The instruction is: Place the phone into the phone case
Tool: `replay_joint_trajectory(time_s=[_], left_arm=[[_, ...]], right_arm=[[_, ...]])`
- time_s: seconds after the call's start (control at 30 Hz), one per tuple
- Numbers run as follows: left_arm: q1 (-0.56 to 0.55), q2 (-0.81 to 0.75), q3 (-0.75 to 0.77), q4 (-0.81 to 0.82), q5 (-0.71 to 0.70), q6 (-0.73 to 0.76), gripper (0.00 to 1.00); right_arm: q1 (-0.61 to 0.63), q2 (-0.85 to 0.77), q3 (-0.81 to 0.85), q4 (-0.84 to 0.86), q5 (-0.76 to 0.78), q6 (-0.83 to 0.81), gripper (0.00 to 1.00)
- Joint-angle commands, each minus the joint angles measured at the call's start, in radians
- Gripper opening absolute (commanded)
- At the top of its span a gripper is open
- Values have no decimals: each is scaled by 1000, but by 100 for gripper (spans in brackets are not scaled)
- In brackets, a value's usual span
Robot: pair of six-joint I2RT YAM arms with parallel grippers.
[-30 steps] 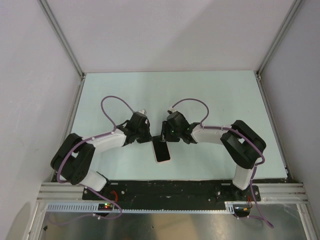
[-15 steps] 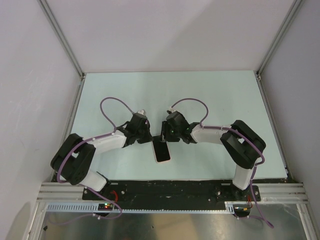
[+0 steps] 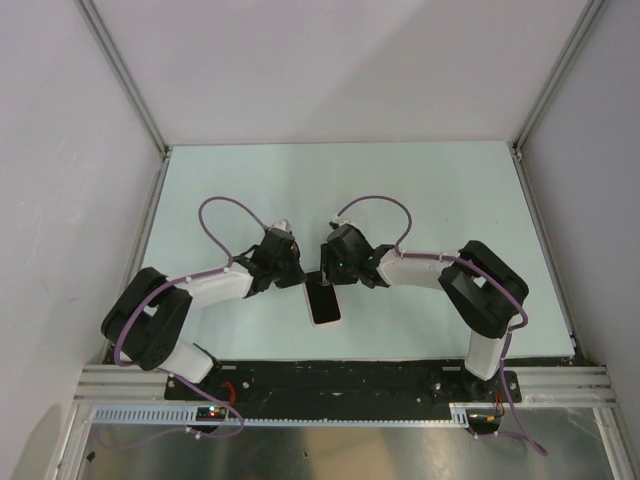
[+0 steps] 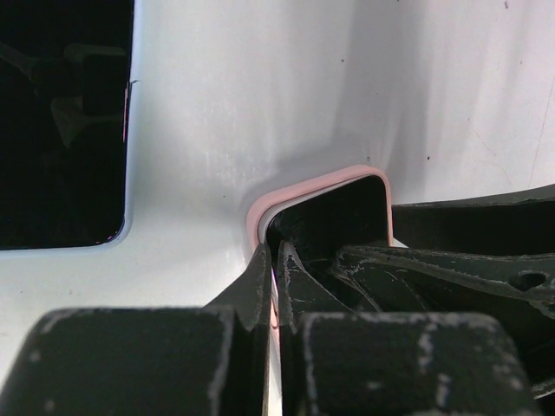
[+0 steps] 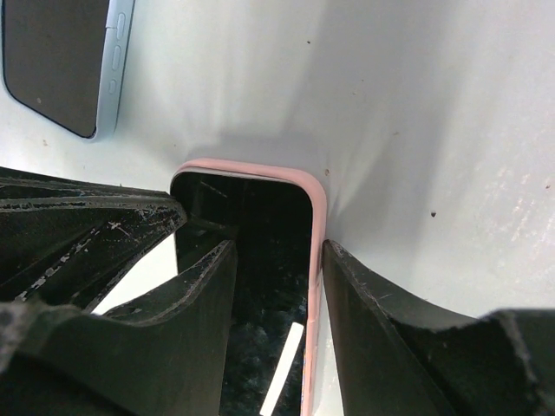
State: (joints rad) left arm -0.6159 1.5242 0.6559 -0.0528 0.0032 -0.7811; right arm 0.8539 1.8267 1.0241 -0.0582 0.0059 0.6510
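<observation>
Phone case [image 5: 260,167] near table centre, between the two gripper heads, just to the near right of the phone as seen from the arm bases. Salmon-pink rim, dark glossy interior, one rounded end turned toward the table [image 3: 450,200]. Resting on the surface or raised above it: cannot tell.

Left gripper [image 4: 274,260]: clenched on one side wall of the case, close to the corner. Thin pink sliver of wall pinched between the two fingers [image 4: 251,290], one outside the shell and one inside.

Right gripper [image 5: 279,251]: straddles the opposite side wall with jaws partly spread. Outer finger [image 5: 373,321] flush against the pink rim. Inner finger [image 5: 204,303] inside the shell, with a visible gap to the wall. Not closed on the wall in the right wrist view.

Phone [image 3: 323,303]: flat on the table, screen up, outside the case. Glossy black face, light blue-grey edge with side buttons visible in the right wrist view. Lies on the far-left side of the case, away from the arm bases, long axis roughly near-to-far. Close to both grippers, touched by neither.

Both forearms angled inward from the table's near corners, wrists almost meeting over the case. Purple cable [image 3: 228,205] looped above each wrist.
</observation>
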Motion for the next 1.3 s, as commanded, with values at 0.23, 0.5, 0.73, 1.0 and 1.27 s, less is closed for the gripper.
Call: replay_joint_trajectory(time_s=[0.23, 0.5, 0.73, 1.0, 1.27], left_arm=[[-111, 280, -137, -4, 89, -48, 0], [-110, 189, -81, -79, 71, -38, 0], [-88, 96, -25, -133, 77, -26, 2], [-34, 7, 50, -215, 66, 14, 16], [-5, -28, 73, -230, 61, 25, 22]], right_arm=[[76, 142, 29, -174, 81, -52, 54], [97, 180, 45, -203, 119, -71, 61], [125, 200, 44, -194, 113, -75, 70], [119, 222, 44, -178, 101, -68, 71], [112, 247, 45, -174, 93, -63, 71]])
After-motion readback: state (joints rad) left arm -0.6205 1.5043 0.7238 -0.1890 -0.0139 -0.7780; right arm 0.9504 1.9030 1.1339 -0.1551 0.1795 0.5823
